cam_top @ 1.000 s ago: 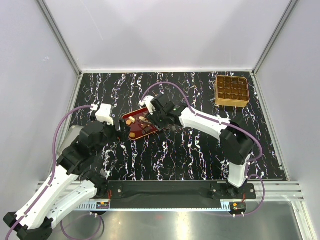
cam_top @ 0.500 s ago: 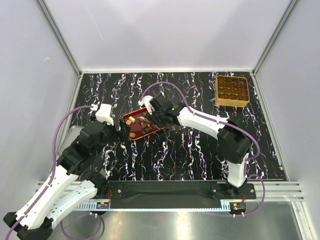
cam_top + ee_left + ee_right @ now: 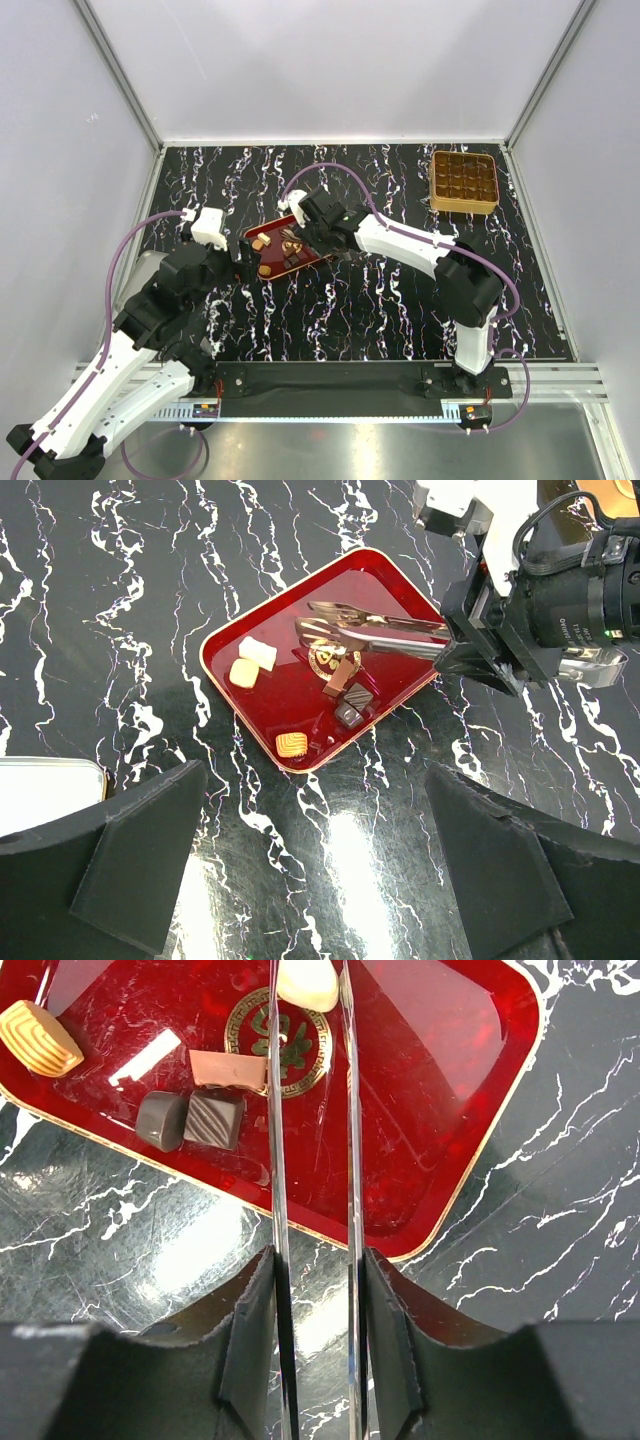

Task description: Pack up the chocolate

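Gripping metal tongs [image 3: 277, 1140] over red tray [image 3: 430, 1110], right end effector [image 3: 315, 1290], tips flanking cream chocolate [image 3: 307, 985], left end effector [image 3: 315, 770] wide.

A black tabletop [image 3: 380, 320] veined with white, like marble, fills the middle of the top view. A plain pale back wall [image 3: 330, 70] closes it at 12 o'clock, with matching side walls at 9 o'clock [image 3: 60, 150] and 3 o'clock [image 3: 600, 200]. Slanting aluminium posts mark the corners at 11 o'clock [image 3: 120, 75] and 1 o'clock [image 3: 545, 75]. At 6 o'clock a slotted metal rail [image 3: 560, 380] edges the table, with a brushed steel surface [image 3: 400, 450] below it. Overhead light leaves a soft white glare [image 3: 345, 845] on the glossy top.
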`<state>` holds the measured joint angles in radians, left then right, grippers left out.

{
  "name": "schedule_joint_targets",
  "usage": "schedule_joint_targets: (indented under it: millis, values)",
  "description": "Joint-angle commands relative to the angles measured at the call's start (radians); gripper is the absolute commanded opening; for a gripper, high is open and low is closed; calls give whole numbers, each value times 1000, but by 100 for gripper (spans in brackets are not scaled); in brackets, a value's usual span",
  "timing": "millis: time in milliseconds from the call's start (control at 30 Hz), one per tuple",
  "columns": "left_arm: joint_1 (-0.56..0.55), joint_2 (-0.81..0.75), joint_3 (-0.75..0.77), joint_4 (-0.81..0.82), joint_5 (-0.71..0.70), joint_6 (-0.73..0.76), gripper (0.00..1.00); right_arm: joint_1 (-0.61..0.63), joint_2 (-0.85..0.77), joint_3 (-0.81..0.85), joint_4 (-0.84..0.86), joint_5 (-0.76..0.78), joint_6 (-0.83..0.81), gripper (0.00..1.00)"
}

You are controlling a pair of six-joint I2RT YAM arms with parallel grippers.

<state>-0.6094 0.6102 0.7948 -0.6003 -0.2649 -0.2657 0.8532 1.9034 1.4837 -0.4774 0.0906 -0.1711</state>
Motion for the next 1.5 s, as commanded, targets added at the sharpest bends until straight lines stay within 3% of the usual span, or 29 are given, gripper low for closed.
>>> schedule_joint_targets:
  millis: [0, 833, 1200, 1467]
  values:
    - [2, -10, 6, 36, -16, 3, 99, 10, -46, 29, 8, 37, 19, 44]
    - [0, -12, 6, 36, -14, 2, 99, -37, -139, 50, -102, 70, 87, 42]
    - [0, -13, 6, 36, -7, 2, 99, -374, -227, 67, -145, 156, 163, 43]
    - [0, -12, 6, 34, -5, 0, 99, -655, -115, 239, -196, 287, 238, 43]
